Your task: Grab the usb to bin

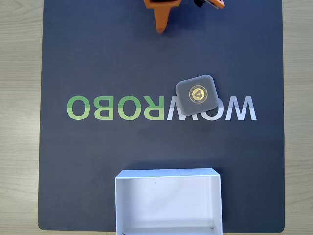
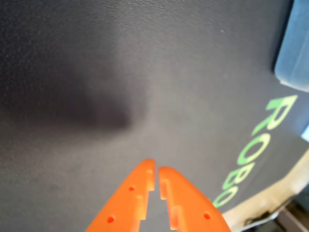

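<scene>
A: Where does the usb (image 1: 197, 93) sit?

B: In the fixed view it lies flat on the dark mat (image 1: 98, 58), a little right of the middle, turned slightly askew. Its lower edge overlaps the top of the white letters (image 1: 230, 108) printed on the mat. The round gold emblem with the triangle faces up.

A: And the bin (image 1: 168, 175)?

B: At the near edge of the mat, in the bottom of the fixed view, open side up and with nothing in it that I can see. It is well apart from the usb, with bare mat between them. In the wrist view a pale blue-white corner at the right edge (image 2: 295, 58) is probably the bin, but it is blurred.

A: What of the gripper (image 1: 161, 27)?

B: It shows at the far edge in the fixed view, an orange point aimed down at the mat, well away from the usb. In the wrist view the gripper (image 2: 156, 170) enters from the bottom: the two orange fingers (image 2: 135, 193) are drawn nearly together, with just a thin slit between their tips, and nothing is held. Below them is bare mat, with the green letters (image 2: 251, 150) to the right.
</scene>
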You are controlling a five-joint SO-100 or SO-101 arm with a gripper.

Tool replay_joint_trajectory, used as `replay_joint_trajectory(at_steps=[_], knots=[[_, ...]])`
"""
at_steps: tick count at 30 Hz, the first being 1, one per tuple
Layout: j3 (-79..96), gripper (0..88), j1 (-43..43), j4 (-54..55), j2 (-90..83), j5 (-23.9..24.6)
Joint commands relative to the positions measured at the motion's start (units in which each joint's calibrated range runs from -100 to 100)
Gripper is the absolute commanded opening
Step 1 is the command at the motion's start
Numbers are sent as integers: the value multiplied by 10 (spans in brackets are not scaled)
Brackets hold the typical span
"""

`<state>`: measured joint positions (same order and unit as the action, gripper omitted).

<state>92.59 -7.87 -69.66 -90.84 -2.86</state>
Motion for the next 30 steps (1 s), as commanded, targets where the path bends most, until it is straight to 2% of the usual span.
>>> replay_joint_trajectory(at_steps=[1, 14, 24, 30], knots=[[-23, 9, -5, 9, 9, 1], [-52, 9, -4, 63, 114, -2], [-199, 9, 5, 176, 291, 2], [-330, 14, 6, 178, 422, 2]])
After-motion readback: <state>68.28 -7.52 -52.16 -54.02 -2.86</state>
